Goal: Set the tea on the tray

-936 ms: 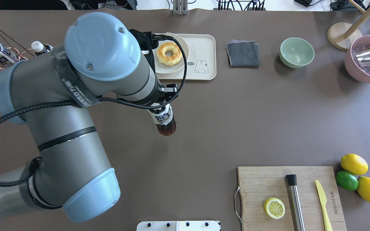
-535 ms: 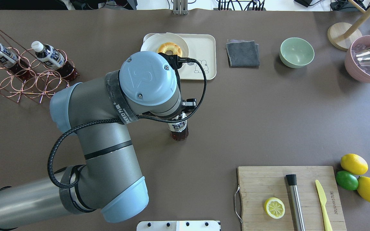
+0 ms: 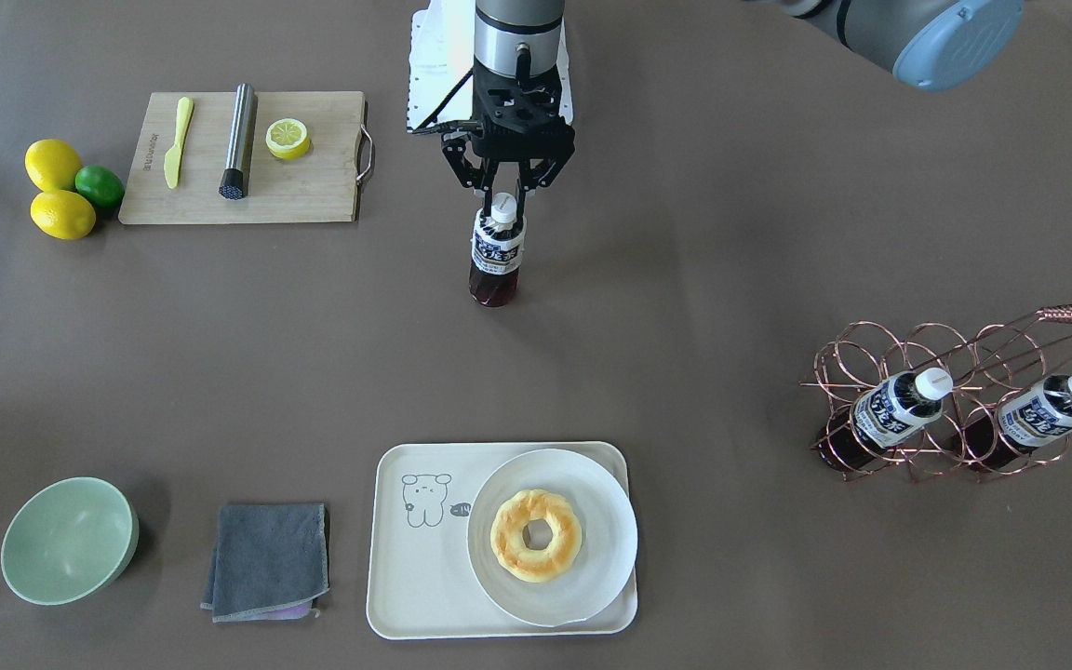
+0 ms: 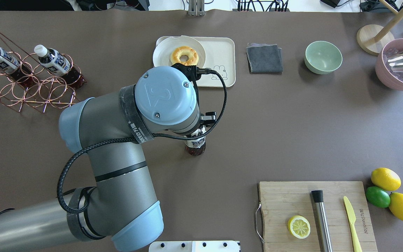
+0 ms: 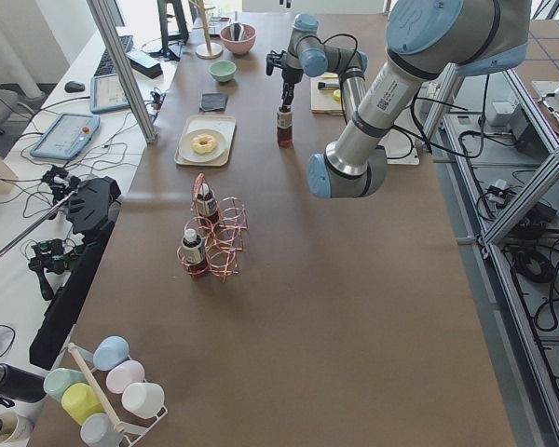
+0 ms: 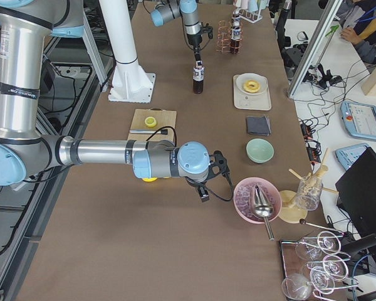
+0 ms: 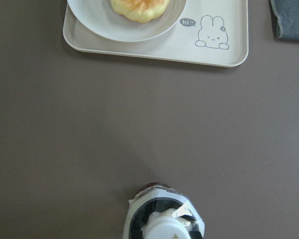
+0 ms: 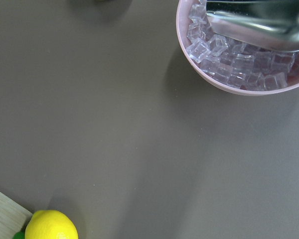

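My left gripper is shut on the white cap of a tea bottle and holds it upright at mid-table, on the robot's side of the tray. Whether the bottle's base touches the table I cannot tell. The bottle also shows in the overhead view, under my wrist. The cream tray carries a round white plate with a doughnut; its side with the drawing is bare. My right gripper hovers beside the pink ice bowl; I cannot tell whether it is open or shut.
Two alike bottles lie in a copper wire rack. A grey cloth and a green bowl sit beside the tray. A wooden cutting board holds a lemon half, muddler and knife. A pink bowl of ice stands far right.
My left arm carried the bottle to the right and slightly toward the robot. The bottle went from tilted to upright and looks lower. In the last half second it barely moved.
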You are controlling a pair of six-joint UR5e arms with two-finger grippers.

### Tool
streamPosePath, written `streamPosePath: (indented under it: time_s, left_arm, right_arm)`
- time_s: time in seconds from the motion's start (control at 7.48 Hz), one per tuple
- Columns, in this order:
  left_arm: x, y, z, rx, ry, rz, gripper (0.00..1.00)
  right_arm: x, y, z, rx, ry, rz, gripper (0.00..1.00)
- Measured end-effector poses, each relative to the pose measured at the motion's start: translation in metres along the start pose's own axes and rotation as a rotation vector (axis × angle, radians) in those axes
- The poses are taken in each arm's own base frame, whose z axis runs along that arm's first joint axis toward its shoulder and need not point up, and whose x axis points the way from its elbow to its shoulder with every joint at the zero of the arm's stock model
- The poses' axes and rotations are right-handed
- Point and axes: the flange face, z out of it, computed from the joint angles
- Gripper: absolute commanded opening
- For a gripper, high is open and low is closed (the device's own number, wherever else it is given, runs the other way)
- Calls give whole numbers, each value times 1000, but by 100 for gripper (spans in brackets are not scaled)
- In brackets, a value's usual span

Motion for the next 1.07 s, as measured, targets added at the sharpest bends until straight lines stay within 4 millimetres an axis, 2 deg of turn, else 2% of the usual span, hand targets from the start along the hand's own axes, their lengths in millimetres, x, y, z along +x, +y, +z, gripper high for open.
streamPosePath:
  time_s: [0.13, 0.27, 0.4, 0.54, 0.67, 0.8, 1.07]
  left_arm:
    - [3, 4, -3, 18, 5, 4, 97]
    - [1, 6, -12, 32, 20, 5, 97]
    - [-13, 9, -24, 43, 40, 7, 97]
    - [-36, 11, -29, 47, 43, 10, 97]
    - [-59, -3, -37, 57, 40, 9, 97]
    - [-86, -23, -42, 43, 33, 36, 97]
    - [-159, -64, -49, -43, 60, 88, 97]
  right_arm:
    - [-6, -11, -2, 7, 1, 7, 100]
    - [-23, -32, -2, 9, -2, 20, 99]
    - [-58, -64, -2, 11, -8, 33, 99]
    - [-102, -94, -2, 17, -15, 34, 99]
    - [-153, -123, -2, 28, -12, 37, 99]
    - [-216, -156, 5, 38, -16, 51, 99]
    - [-368, -218, 48, 49, -48, 156, 98]
